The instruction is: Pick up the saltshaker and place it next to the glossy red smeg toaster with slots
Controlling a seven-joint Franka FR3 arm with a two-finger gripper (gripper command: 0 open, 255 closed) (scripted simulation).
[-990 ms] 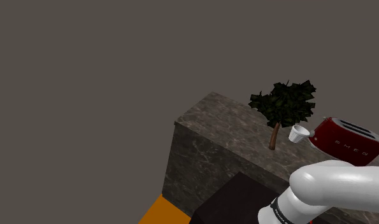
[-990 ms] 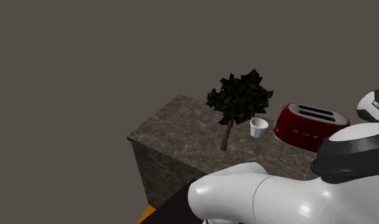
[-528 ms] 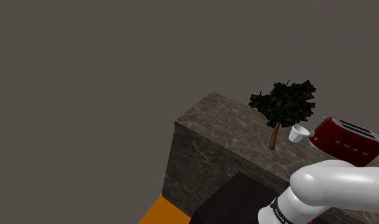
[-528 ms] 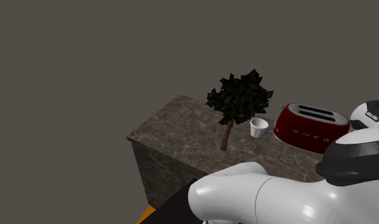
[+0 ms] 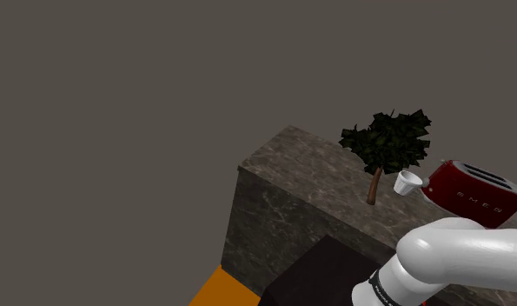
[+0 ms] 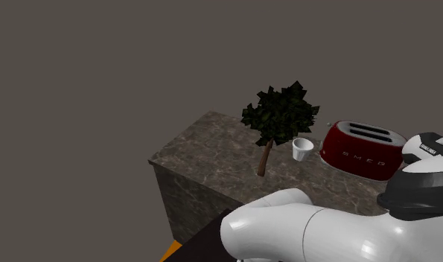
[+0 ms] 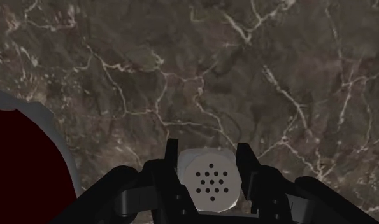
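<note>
Saltshaker (image 7: 210, 181): pinched between your gripper (image 7: 209, 167) fingers, over the counter (image 7: 181, 63).
Toaster (image 7: 19, 165): near, at the saltshaker's nine o'clock.
Done: grasp, likely.
Left: set down beside toaster, release.

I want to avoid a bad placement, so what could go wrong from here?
The red Smeg toaster lies close beside the gripper, which might bump it when opening. The saltshaker it clasps could tip over on the marble counter if released too high.
</note>
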